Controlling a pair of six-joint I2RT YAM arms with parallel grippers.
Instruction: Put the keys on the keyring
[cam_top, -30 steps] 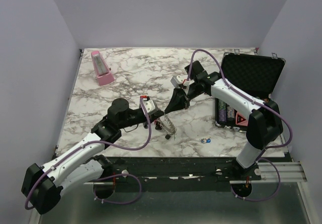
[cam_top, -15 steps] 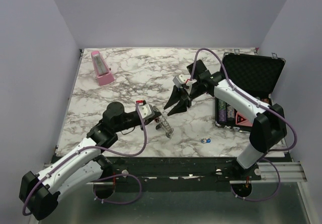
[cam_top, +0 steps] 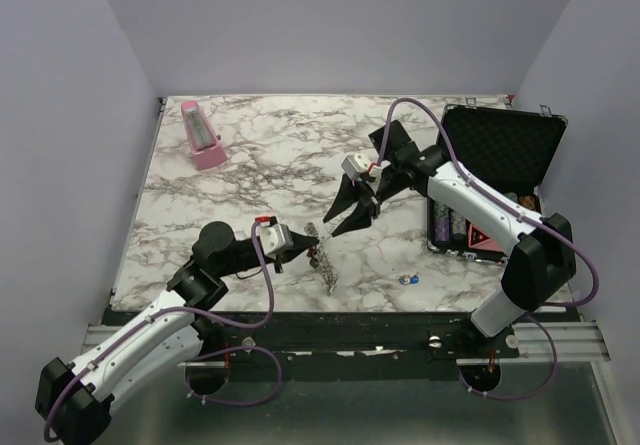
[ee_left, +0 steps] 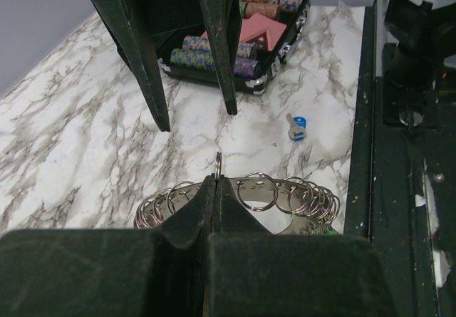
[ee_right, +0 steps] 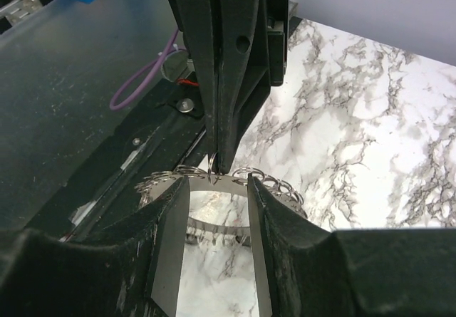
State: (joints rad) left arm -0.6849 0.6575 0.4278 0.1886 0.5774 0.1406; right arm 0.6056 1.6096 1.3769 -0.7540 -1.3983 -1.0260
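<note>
Since the right tool (cam_top: 347,215) rose a little and opened partway, the left tool (cam_top: 300,241) alone pinches the keyring (cam_top: 326,263), pulled lower left; the blue key (cam_top: 408,279) is not on yet.

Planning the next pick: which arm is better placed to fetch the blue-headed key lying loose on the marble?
Right. The right tool is open, and the small blue-headed silver key lies nearer that arm; the left tool is shut on the toothed grey metal keyring.
</note>
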